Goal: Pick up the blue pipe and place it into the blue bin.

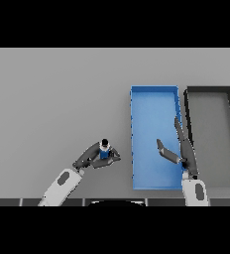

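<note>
Head view: left hand (94, 158) sits left of centre on the table (52, 99), fingers and thumb curled round the pipe (105, 150), pinching it. Pipe is short, blue body with a dark top end, standing roughly upright in the grip, dark cap poking up above the fingers. Whether the pipe's base touches the table or is lifted off it, cannot tell. Left arm comes in from lower left, white and grey forearm angled up toward the hand.

Pipe is just left of the blue bin (154, 94), outside it, near the bin's left wall at its lower half, not touching it.

Right hand (182, 149) is over the blue bin's right side, fingers straight and spread from the thumb, holding nothing. Long fingers point up along the bin's right wall; thumb sticks out left over the bin floor. Right arm comes up from the lower edge at the bin's lower right corner.

Blue bin is a tall rectangle with raised walls, right of centre. Dark bin (209, 90), grey floor, sits just right of it, side by side, narrow gap between them.
</note>
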Available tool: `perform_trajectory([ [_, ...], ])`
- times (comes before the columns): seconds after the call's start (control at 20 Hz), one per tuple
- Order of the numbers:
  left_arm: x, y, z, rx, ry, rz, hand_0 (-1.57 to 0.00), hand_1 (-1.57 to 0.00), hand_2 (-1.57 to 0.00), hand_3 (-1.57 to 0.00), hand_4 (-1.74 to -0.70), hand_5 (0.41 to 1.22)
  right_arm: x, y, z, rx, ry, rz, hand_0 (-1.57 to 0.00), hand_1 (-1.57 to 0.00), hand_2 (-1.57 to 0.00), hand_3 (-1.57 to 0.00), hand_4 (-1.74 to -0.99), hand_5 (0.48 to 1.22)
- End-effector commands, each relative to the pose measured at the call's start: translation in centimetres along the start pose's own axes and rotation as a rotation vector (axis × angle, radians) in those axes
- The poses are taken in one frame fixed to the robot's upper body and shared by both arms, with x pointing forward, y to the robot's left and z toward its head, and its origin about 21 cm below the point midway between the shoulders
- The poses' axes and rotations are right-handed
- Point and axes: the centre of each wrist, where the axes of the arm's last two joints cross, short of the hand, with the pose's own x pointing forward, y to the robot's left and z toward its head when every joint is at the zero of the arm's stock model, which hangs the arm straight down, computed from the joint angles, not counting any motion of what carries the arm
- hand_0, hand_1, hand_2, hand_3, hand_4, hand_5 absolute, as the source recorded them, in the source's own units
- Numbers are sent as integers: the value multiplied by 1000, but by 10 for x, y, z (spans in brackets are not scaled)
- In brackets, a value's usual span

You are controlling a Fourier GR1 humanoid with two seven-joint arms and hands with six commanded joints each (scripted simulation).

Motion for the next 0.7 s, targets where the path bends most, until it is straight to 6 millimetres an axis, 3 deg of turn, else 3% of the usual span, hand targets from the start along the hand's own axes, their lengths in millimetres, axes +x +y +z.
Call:
perform_trajectory([
  [0.0, -1, 0, 0, 0, -5, -9, -1317, -1356, -1386, -1378, -1513, 1139, 1, -3, 0, 3, -5, 0, 1, 1, 1, 1, -1222, 646],
  [0.1, 3, -7, -6, 17, -54, -13, -1408, -1434, -1453, -1448, -1492, 1169, 0, 0, -1, 9, 1, -8, 1, 1, 1, 1, -1220, 635],
  [0.2, 11, -1, -6, 26, -104, -21, -1467, -1483, -1495, -1492, -1478, 1188, 0, -1, -3, 6, 13, -7, 1, 1, 1, 1, -1219, 628],
  [0.65, 74, -4, -24, -45, -269, -21, -1557, -1559, -1561, -1560, -1466, 1217, -2, 1, -3, 5, -6, 34, 1, 1, 1, 1, -1176, 643],
])
